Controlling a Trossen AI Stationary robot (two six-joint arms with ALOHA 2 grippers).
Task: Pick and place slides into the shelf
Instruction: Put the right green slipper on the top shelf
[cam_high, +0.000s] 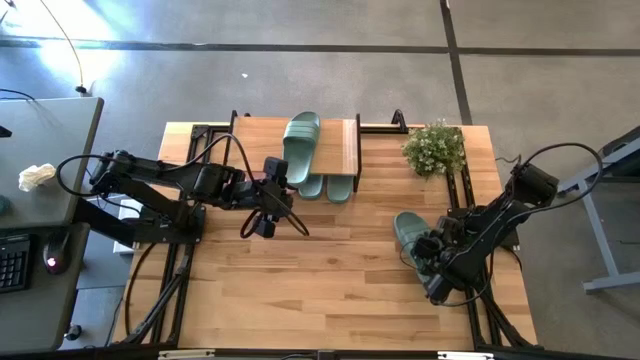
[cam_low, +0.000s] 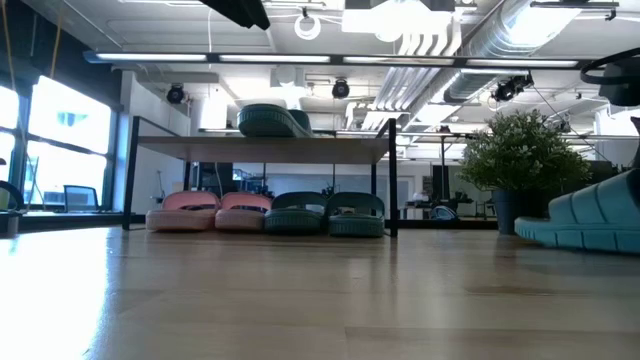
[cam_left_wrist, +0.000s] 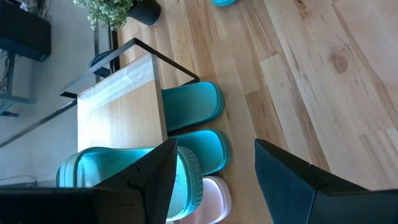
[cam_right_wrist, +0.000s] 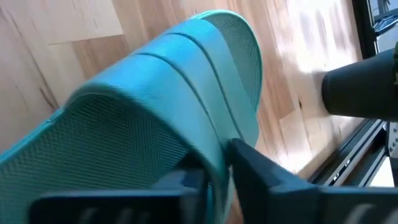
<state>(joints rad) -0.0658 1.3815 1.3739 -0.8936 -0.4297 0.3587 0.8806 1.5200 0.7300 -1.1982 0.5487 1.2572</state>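
Note:
The shelf (cam_high: 255, 145) stands at the table's far middle. One dark green slide (cam_high: 301, 140) lies on its plank top. Beneath it a pink pair (cam_low: 210, 212) and a green pair (cam_low: 325, 213) stand on the table. Another green slide (cam_high: 407, 232) lies on the table near the right edge, with my right gripper (cam_high: 432, 252) shut on it. My left gripper (cam_high: 262, 226) hangs open above the table just in front of the shelf, with nothing between its fingers (cam_left_wrist: 161, 171). My right gripper pinches the ribbed strap of the green slide at its edge (cam_right_wrist: 214, 152) between its two fingers (cam_right_wrist: 267, 177). The fingers slant down from the table's near right. In the low view the slide's sole (cam_low: 580, 238) lies on the table.
A potted plant (cam_high: 435, 148) stands at the far right, close to the shelf's right end. Black frame rails (cam_high: 465, 195) run along the table's right side beside the held slide. Bare wood spreads across the table's middle and near part (cam_high: 320, 290).

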